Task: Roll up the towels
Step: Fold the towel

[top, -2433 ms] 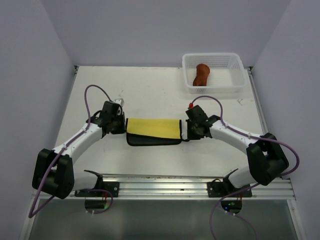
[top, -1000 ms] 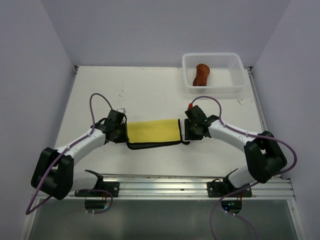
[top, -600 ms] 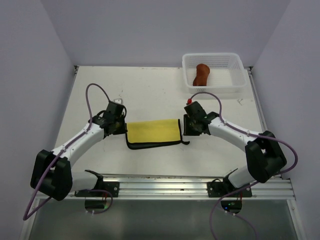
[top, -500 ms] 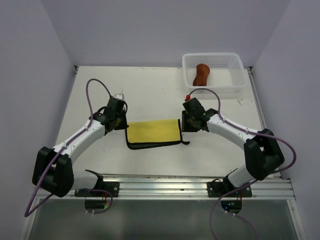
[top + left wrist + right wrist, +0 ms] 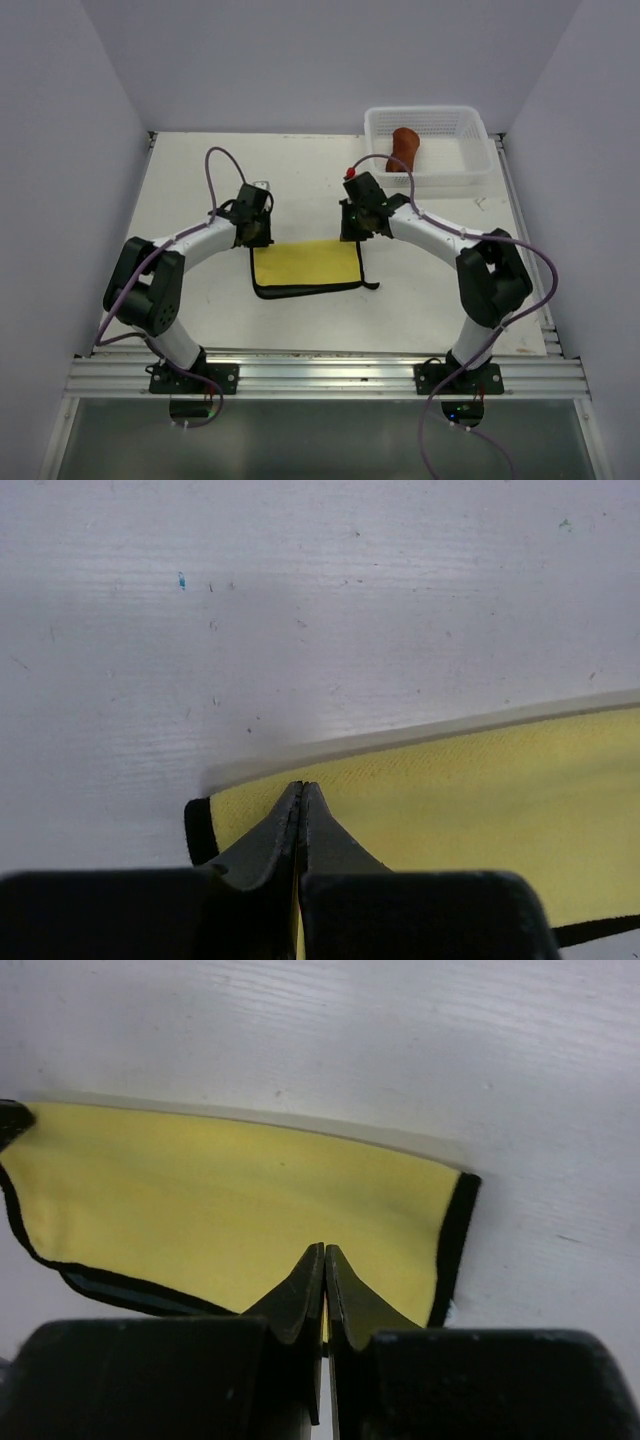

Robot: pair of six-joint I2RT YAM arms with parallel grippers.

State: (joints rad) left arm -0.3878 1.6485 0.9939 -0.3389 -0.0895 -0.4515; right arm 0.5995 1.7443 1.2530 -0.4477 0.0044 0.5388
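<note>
The yellow towel (image 5: 305, 266) with dark edging lies folded on the white table between the arms. At its far left corner my left gripper (image 5: 258, 236) has its jaws pressed together on the cloth (image 5: 450, 780), a sliver of yellow showing between them. My right gripper (image 5: 352, 230) is shut in the air above the cloth near the far right corner (image 5: 200, 1200), just inside the black edge. The towel's far edge looks slightly raised, with a shadow under it. The rust-brown towel (image 5: 404, 148) lies rolled in the white mesh basket (image 5: 470, 150).
The basket stands at the table's back right, close behind the right arm's elbow. Purple cables loop above both wrists. Grey walls close in the table on the left, the right and the back, and a metal rail runs along the near edge.
Both grippers have left the towel's side ends, moved away from the bases to its far corners, and closed there. The towel has stayed where it was.
</note>
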